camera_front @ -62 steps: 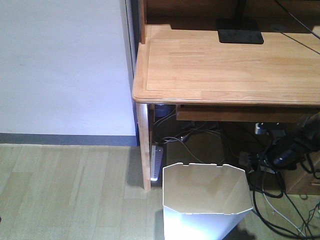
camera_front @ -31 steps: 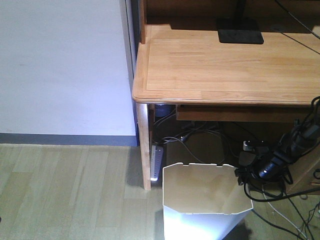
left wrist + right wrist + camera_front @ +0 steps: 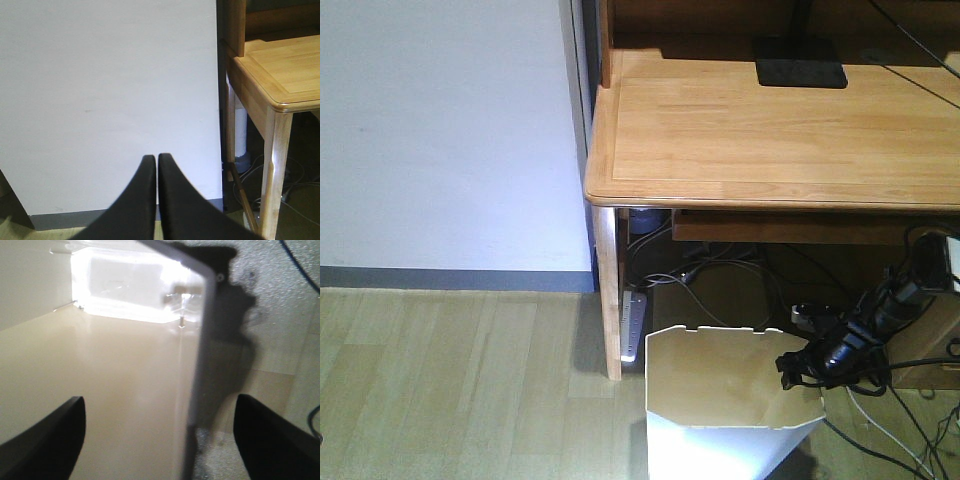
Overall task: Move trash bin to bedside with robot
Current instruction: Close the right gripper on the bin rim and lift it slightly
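The right end effector gapes wide astride the right rim of the white bin, clamping nothing. The bin stands on the floor beside a wooden counter. The left end effector, pressed together and empty, faces a white wall.

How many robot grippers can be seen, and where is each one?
2. The left gripper is shut, facing the wall. The right gripper is open, straddling the rim of the trash bin.

White faceted trash bin, cream inside, stands upright on the floor below the desk's front edge.
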Tool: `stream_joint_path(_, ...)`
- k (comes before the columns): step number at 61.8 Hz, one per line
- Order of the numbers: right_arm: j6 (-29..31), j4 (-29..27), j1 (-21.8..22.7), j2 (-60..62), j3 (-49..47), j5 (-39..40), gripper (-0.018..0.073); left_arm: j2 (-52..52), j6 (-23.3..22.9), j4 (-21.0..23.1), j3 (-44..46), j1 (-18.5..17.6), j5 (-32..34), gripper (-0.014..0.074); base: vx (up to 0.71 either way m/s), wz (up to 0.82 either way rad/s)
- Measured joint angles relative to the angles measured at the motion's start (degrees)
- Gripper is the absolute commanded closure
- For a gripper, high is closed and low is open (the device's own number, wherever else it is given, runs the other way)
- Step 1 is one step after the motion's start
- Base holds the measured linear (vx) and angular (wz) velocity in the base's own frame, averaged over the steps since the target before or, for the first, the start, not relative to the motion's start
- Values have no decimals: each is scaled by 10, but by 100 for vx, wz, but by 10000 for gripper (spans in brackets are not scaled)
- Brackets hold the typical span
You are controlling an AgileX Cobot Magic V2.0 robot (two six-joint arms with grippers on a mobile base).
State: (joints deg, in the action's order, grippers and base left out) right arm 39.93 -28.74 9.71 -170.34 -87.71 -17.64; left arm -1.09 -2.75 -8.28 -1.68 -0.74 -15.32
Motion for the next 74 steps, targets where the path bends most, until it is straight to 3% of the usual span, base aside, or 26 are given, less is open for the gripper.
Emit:
stream_joint_path(6, 0, -7, 0, -21, -36, -33, 215, 0, 0, 0, 0, 0, 0, 602, 0, 0)
stream_joint_path(14, 2, -18, 2, -36, -67, -59, 517, 0, 0, 0, 0, 0, 0, 602, 0, 0)
stream_joint_path(17, 8, -31, 6, -37, -73, -59, 577, 0, 0, 0, 0, 0, 0, 602, 0, 0)
stream_joint_path(31, 76, -104, 6, -42, -78, -50, 570, 0, 0, 0, 0, 0, 0, 602, 0, 0)
stream_joint_path(41, 154, -190, 5, -40, -56, -56, 567, 0, 0, 0, 0, 0, 0, 602, 0, 0)
stream_joint_path(61, 419, -443, 4, 83, 131, -2, 566, 0, 0, 0, 0, 0, 0, 602, 0, 0)
stream_joint_path(74, 504, -504, 4, 186, 247, 3, 566, 0, 0, 0, 0, 0, 0, 602, 0, 0)
